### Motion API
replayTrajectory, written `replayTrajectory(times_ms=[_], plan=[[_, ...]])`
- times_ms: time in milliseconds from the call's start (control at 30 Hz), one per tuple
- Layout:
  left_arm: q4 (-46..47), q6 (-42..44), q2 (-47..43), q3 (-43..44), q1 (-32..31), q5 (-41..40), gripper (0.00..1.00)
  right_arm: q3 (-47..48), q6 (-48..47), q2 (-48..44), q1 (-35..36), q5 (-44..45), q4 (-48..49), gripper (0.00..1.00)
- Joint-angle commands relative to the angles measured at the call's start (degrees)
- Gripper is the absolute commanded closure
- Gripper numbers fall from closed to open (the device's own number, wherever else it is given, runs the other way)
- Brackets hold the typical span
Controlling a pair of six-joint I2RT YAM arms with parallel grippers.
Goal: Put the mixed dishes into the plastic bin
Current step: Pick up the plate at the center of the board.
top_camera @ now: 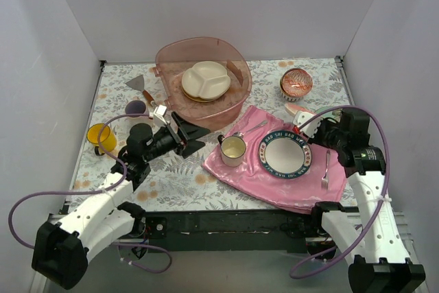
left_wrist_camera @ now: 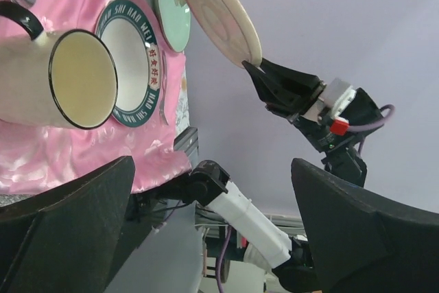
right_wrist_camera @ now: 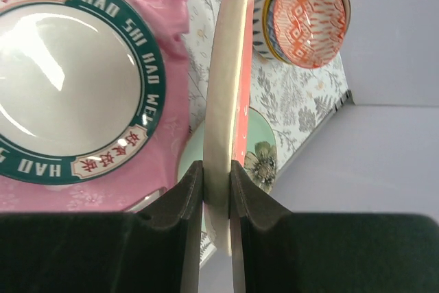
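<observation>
Top external: floral table (top_camera: pixel 180 178), pink cloth (top_camera: pixel 241 173), plastic bin (top_camera: pixel 169 66), white walls (top_camera: pixel 219 5) around.

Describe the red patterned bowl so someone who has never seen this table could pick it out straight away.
Find the big translucent plastic bin at the back of the table, then look to its right, toward the back right corner. There a small bowl sits on the floral surface, beyond the pink cloth. It alone has an orange-red lattice pattern inside.
</observation>
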Motion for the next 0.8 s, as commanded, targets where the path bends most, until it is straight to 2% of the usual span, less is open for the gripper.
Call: replayTrajectory(times_ms=[0, 200, 367, 767], plan=[[1.8, -11.7, 5.1, 4.3, -7.0, -6.8, 0.02, 6.5, -3.1, -1.6, 1.6, -7.4, 3.6, 0.99], [-2.9, -18.3, 12.3, 10.9, -14.3, -14.0, 0.02, 9.7, -5.4, -1.4, 4.5, -13.2, 0.3, 0.99], [-3.0, -23.4, 18.4, 15.8, -18.4, -17.1, 0.02, 10.2, -8.5, -2.2, 6.7, -15.5, -0.5, 0.99], [1.2, -30.0, 28.8, 22.6, -22.0, -21.1, 0.02, 9.4, -9.8, -4.2, 8.9, -18.9, -0.8, 0.99]])
